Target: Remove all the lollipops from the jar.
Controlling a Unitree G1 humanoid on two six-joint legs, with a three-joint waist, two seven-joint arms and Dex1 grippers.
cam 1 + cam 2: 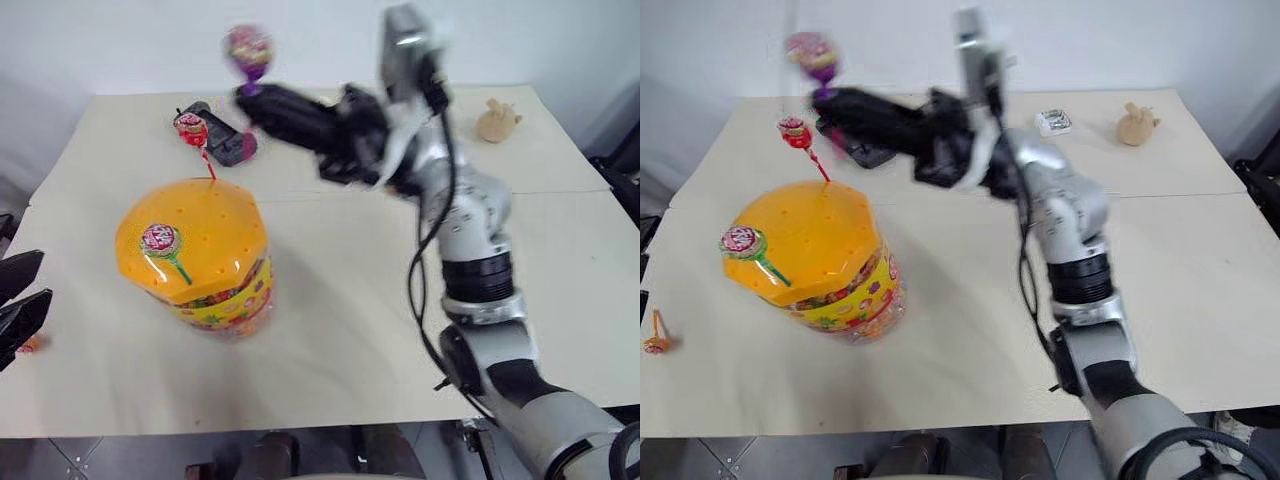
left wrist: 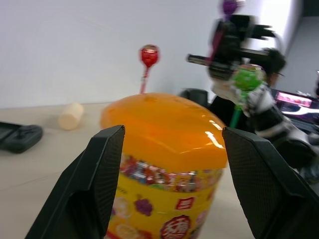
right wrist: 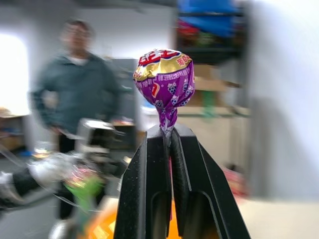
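A pale tabletop [image 1: 340, 330] against a white wall carries the jar [image 1: 200, 262], with a red-stick lollipop [image 1: 192, 130] and a green-stick lollipop [image 1: 160, 241] standing in its orange lid. The right gripper [image 3: 168, 137], fingers pinched together on the purple lollipop [image 3: 164, 82], is raised above the table. The right wrist view adds a blurred person [image 3: 77, 89] behind; the right eye view adds a lollipop on the table [image 1: 655, 343]. The left gripper [image 2: 169, 149], fingers apart, faces the jar.

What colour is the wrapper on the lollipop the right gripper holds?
Purple with gold on top, clearest in the right wrist view.
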